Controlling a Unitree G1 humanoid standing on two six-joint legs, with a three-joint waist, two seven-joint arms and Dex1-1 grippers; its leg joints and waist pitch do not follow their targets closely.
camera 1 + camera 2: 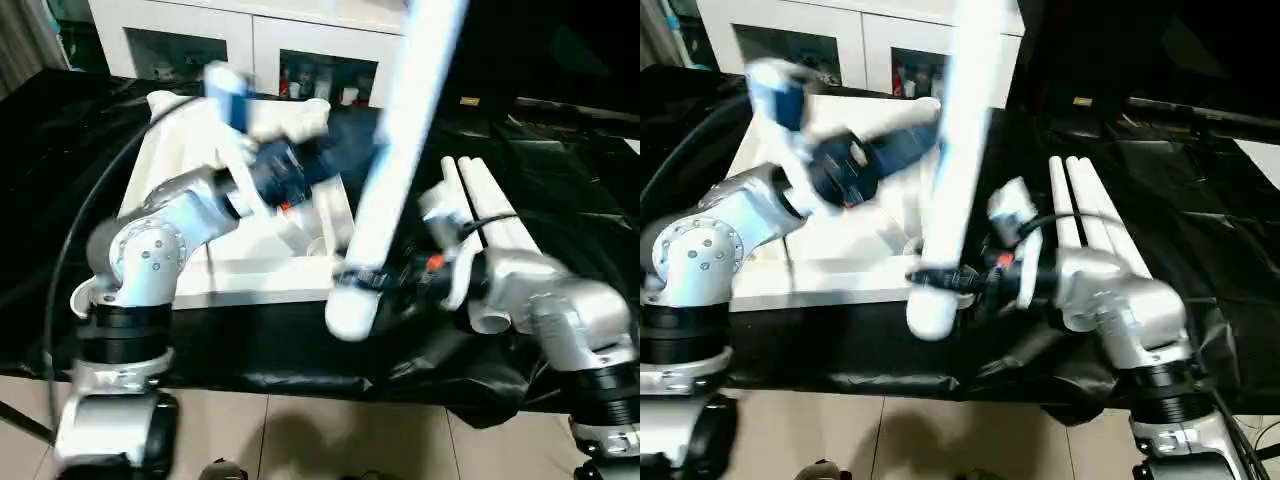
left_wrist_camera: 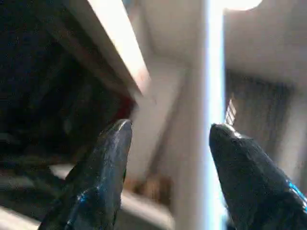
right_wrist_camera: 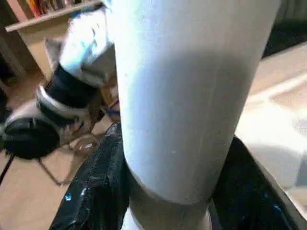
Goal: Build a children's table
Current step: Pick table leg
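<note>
My right gripper's two black fingers are clamping the thick lower end of a long white tapered plastic tube leg, holding it nearly upright just in front of the large white rectangular plastic table top. My left gripper's fingers are standing apart, grasping nothing, with that same leg running up between them without clear contact. I am hovering that arm above the table top, which is lying underside up on the black-covered worktop. Beside the table top, on my right, more white tube legs are lying side by side. I judge I am carrying a leg toward a corner socket. Next I need to line its end over a socket, steady it with the left fingers, and press it in.
</note>
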